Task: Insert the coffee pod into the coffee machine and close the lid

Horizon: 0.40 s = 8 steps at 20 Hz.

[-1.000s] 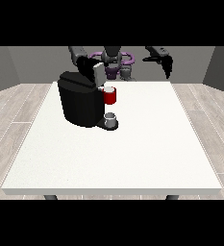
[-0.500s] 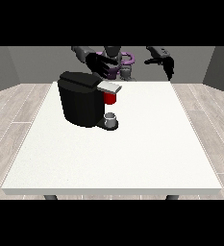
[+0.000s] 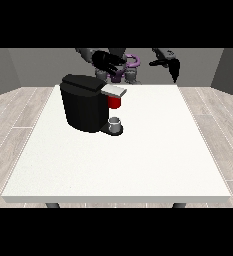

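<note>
While lid point(image 3: 113, 90) sits lowered, coffee machine point(image 3: 86, 103) near table's point(image 3: 138, 160) back-left edge

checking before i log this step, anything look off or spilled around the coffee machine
Nothing stands out. The coffee machine stands upright on the table, its lid lying flat over the red part, a small cup under it. No spill shows.

The robot has a grey torso point(image 3: 119, 70) with purple loops, dark grey arms, and two glossy black hands point(image 3: 108, 61) point(image 3: 164, 59).
</note>
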Motion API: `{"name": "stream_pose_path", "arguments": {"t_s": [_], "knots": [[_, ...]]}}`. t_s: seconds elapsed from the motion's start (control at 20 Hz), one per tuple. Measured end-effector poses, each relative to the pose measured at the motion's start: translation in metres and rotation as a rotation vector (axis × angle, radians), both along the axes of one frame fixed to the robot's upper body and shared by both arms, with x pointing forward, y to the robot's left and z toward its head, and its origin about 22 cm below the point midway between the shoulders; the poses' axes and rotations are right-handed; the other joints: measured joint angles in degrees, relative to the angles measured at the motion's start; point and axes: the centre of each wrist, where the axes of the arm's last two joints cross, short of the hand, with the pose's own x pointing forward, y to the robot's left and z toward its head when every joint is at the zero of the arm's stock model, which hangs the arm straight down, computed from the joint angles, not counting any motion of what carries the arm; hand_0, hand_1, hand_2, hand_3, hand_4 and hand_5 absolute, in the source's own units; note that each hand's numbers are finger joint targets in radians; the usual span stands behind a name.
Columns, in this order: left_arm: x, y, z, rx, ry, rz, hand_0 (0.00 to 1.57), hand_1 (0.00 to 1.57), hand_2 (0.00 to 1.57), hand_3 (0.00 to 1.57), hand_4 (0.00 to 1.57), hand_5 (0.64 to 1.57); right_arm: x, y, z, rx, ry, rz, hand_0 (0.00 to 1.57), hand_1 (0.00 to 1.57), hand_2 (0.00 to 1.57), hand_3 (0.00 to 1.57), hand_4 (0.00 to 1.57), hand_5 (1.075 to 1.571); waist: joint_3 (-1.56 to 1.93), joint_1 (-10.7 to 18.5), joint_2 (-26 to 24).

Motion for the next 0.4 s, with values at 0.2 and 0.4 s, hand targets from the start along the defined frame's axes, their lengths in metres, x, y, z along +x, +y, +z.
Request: {"name": "stream_pose_path", "arguments": {"t_s": [0.2, 0.4], "knots": [[-0.007, 0.005, -0.011, 0.002, 0.005, 0.021, 0.00, 0.00, 0.00, 0.00, 0.14, 1.571, -0.015, 0.010, -0.019, 0.061, 0.002, 0.073, 0.00, 0.00, 0.00, 0.00, 0.27, 1.571, 0.00, -1.4, -2.2], [-0.018, 0.005, -0.030, -0.013, 0.047, 0.042, 0.00, 0.00, 0.00, 0.00, 0.19, 1.571, -0.041, 0.007, -0.054, 0.158, 0.081, 0.085, 0.00, 0.00, 0.00, 0.00, 0.16, 1.571, 0.00, -3.9, -6.4]]}}
